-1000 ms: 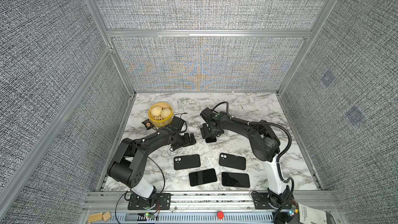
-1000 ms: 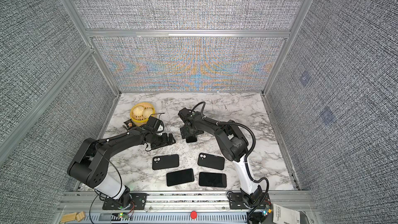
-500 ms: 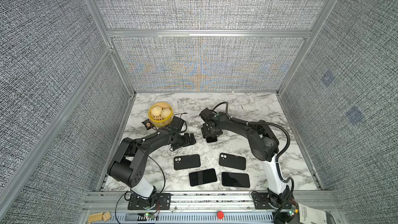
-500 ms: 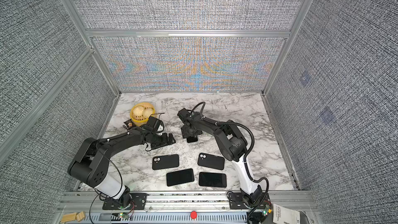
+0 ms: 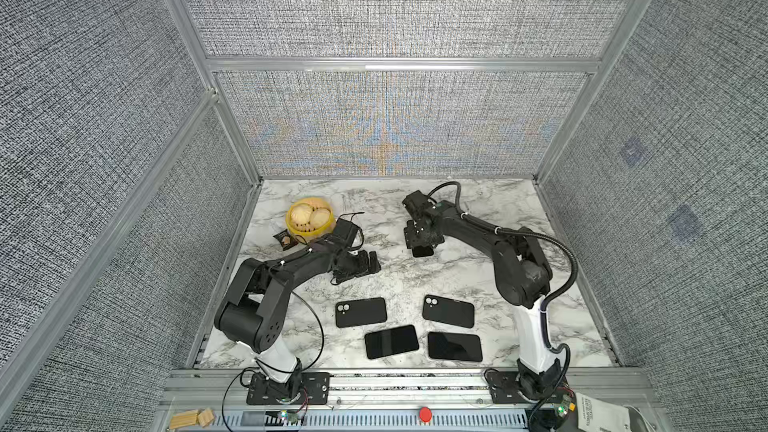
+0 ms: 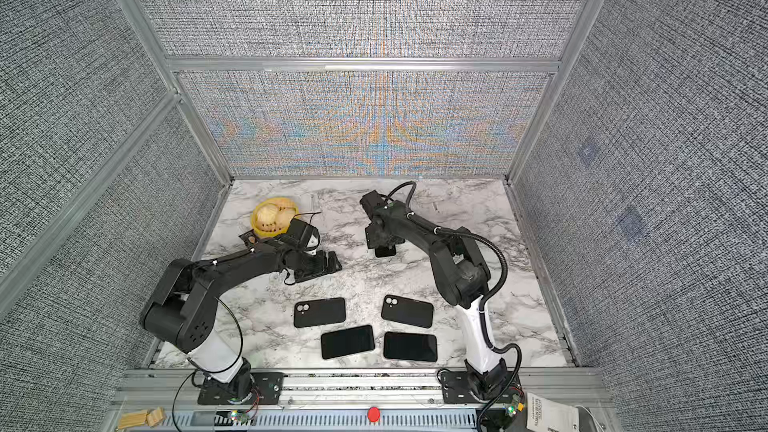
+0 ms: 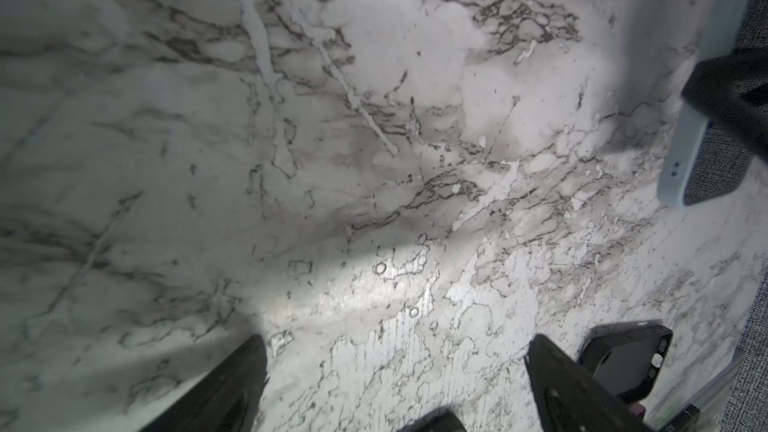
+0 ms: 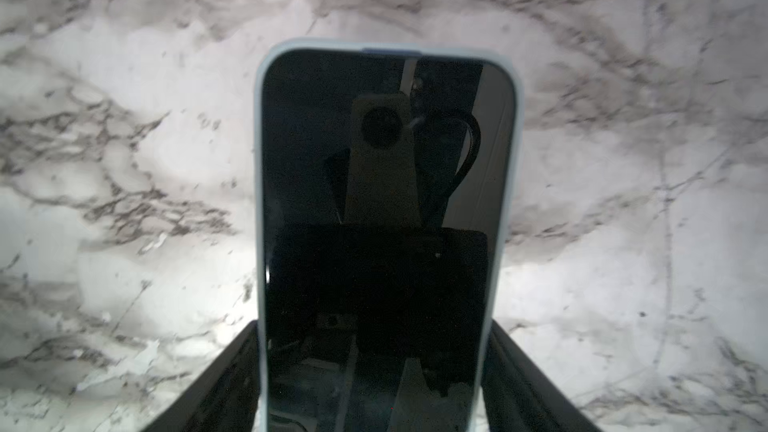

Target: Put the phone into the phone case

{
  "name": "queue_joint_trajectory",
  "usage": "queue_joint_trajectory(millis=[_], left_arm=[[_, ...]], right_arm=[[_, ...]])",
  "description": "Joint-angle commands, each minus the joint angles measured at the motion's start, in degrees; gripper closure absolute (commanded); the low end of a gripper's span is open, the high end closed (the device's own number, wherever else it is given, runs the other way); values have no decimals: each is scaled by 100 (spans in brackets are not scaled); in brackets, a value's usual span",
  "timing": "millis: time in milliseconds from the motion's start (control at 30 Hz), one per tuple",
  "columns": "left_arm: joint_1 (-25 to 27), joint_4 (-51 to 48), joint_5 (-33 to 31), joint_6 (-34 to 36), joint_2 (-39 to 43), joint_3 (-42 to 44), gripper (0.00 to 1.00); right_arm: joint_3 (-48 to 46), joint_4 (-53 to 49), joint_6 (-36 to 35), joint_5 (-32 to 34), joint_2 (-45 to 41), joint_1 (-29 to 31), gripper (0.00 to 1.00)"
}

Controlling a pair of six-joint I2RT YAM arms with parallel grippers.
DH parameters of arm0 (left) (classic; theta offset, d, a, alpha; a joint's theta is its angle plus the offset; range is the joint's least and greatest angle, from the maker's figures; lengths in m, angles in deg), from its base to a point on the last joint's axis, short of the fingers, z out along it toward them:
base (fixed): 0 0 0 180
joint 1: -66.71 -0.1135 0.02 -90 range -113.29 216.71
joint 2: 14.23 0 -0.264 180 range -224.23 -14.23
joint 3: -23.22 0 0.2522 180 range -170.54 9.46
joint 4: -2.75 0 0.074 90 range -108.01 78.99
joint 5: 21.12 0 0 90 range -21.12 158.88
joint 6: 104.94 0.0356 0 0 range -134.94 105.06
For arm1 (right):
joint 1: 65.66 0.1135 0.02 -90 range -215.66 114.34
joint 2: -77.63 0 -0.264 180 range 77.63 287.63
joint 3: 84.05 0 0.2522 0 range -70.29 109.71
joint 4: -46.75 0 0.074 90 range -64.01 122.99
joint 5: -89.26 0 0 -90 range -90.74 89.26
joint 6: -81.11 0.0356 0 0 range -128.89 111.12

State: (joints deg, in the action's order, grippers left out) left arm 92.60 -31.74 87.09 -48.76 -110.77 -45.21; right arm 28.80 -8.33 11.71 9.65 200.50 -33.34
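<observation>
One glossy black phone [image 8: 382, 222] in pale blue case [image 8: 261, 184], likely stiff, slick-faced; right end effector [image 8: 374, 328] clamps its long edges, left end effector [image 7: 397, 347] spread, empty.

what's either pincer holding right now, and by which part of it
The right pincer grips the cased phone by its two long edges, near one end. The left pincer stands open and holds nothing.

A dark-screened phone [image 8: 382, 243], seated in a pale blue case [image 8: 261, 201], tilts steeply in the right gripper [image 8: 374, 328]; nearer the front, a black case [image 5: 360, 312] and a second black case [image 5: 448, 311] lie flat, camera cutouts showing; a bare black phone [image 5: 391, 341] and another bare phone [image 5: 454, 346] lie screen up just before them.
</observation>
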Motion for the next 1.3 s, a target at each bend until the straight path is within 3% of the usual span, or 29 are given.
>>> queue_joint_trajectory(millis=[0, 500, 967, 1267], left_arm=[[-4, -118, 79, 103, -95, -193, 2], [-26, -491, 24, 173, -921, -1300, 2], [-111, -462, 227, 130, -1284, -1497, 3], [-120, -498, 241, 122, -1255, -1485, 4]], right_arm=[[329, -26, -291, 13, 119, -222, 28], [2217, -333, -759, -410, 1486, -966, 28], [2730, -306, -703, -674, 2038, -1162, 26], [2651, -262, -698, -810, 2066, -1174, 16]])
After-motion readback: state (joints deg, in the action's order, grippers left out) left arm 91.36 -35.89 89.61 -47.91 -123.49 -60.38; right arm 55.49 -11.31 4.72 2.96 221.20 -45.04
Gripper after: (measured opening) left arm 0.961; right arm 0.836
